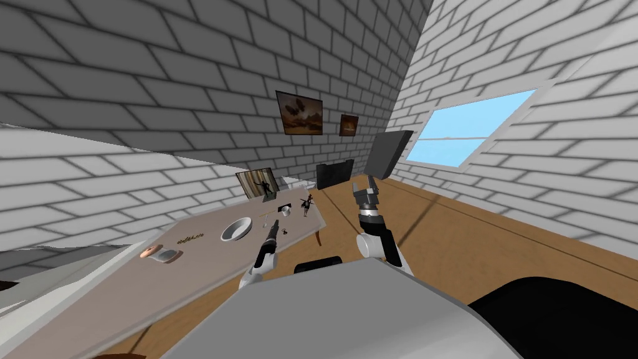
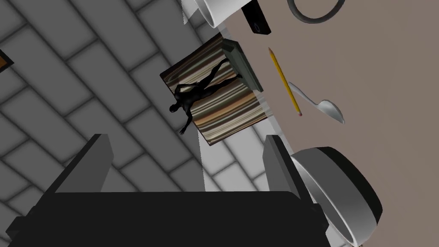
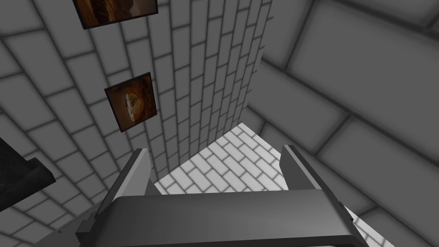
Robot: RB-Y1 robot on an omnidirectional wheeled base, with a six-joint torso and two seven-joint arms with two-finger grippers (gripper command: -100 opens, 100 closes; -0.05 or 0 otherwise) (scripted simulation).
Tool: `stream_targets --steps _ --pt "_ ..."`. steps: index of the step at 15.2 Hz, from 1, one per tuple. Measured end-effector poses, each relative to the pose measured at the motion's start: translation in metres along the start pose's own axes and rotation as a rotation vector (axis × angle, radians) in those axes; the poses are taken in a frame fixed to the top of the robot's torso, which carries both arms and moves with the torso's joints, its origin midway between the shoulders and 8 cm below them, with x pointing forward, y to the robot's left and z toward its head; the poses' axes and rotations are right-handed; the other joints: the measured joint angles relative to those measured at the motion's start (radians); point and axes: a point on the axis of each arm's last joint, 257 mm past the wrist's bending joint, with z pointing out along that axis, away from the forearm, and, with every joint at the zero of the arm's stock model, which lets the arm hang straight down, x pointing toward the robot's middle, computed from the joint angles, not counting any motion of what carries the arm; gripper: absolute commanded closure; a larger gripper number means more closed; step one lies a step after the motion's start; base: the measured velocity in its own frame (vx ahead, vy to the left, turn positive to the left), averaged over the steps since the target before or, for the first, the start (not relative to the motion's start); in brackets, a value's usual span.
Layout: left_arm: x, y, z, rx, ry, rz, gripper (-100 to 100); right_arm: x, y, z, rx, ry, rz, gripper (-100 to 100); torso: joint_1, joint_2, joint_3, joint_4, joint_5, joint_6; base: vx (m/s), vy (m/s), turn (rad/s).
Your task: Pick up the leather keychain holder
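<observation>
The left gripper [image 2: 186, 138] hung over the table [image 2: 386, 85] with its jaws spread wide and nothing between them, 1 finger close beside the rim of the white bowl [image 2: 338, 201]. Beyond the bowl lay a spoon [image 2: 319, 103] and a yellow pencil [image 2: 284, 81]. Further beyond the bowl, just beside a white mug [image 2: 212, 10], sat a small dark slab [image 2: 256, 19], which looked like a phone. To reach it well, the hand should pass over the bowl, clear of spoon and pencil, then turn so the 2 fingers straddle the slab's narrow sides before lowering. The slab was cut off at the edge of the left wrist view, and its material could not be made out. A grey ring [image 2: 315, 10], also beyond the bowl, was cut off too, and I could not tell what it was. The right gripper [image 3: 216, 149] was raised well away from the bowl, off the table's side, jaws wide and empty
</observation>
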Motion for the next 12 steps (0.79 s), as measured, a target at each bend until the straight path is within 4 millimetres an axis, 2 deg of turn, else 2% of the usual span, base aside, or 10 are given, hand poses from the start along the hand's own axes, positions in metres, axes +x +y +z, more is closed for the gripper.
stream_targets --steps 3,12 --pt "0.008 0.013 -0.001 -0.037 0.012 0.019 -100 0.000 0.000 0.000 0.000 0.000 0.000 0 0.001 0.000 0.000 0.000 0.000 0.001 -0.017 0.056 -0.194" --pt "0.029 0.049 -0.008 -0.130 0.053 0.065 -100 0.000 0.000 0.000 0.000 0.000 0.000 0 -0.001 -0.001 0.000 0.000 0.000 0.000 -0.015 0.036 -0.110"
